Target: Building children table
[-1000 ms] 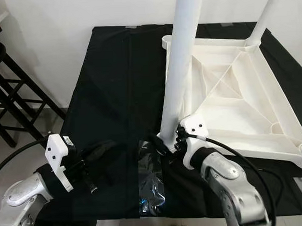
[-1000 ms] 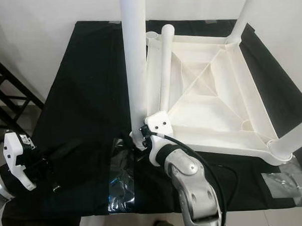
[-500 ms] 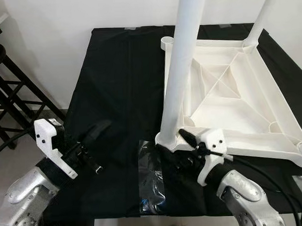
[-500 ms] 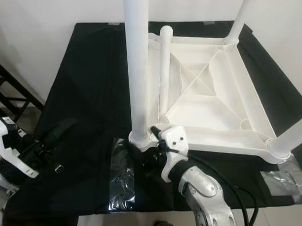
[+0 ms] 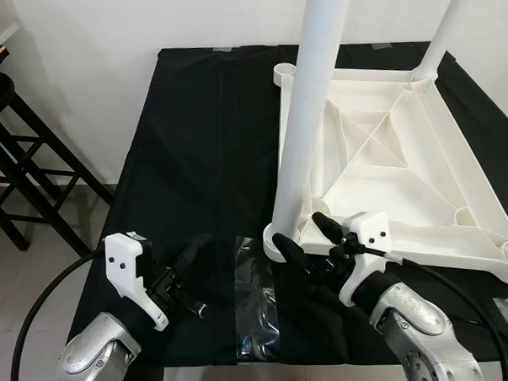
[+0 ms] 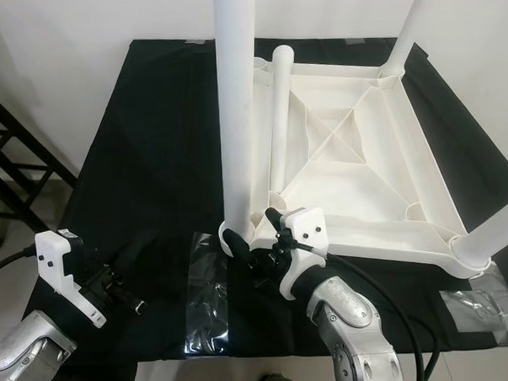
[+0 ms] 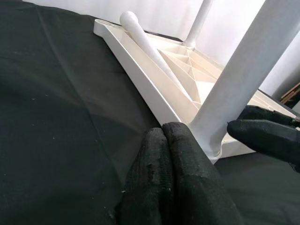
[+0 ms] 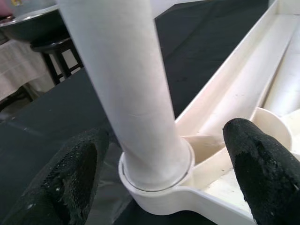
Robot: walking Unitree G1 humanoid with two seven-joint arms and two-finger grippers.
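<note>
The white table top (image 5: 405, 184) lies upside down on a black cloth. A white leg (image 5: 306, 129) stands upright in its near-left corner socket (image 8: 154, 187). My right gripper (image 5: 308, 237) is open, one black finger (image 8: 70, 183) on each side of that leg's base, not touching it. My left gripper (image 5: 198, 250) rests low over the cloth to the left of the leg, its fingers (image 7: 168, 173) pressed shut on nothing and pointing at the leg (image 7: 239, 79). Another leg (image 6: 278, 113) lies loose inside the top. Legs also stand at the far-right corner (image 5: 445, 26) and near-right corner (image 6: 492, 235).
A dark wooden stool (image 5: 16, 142) stands off the cloth's left side. Crinkled clear plastic (image 5: 255, 300) is stuck on the cloth near the front edge, with more (image 6: 487, 307) at the right. A white wall runs behind. The cloth's left half is bare.
My right gripper came off the leg's base, drew back towards me and now stands open astride it. My left gripper moved right along the cloth towards the leg.
</note>
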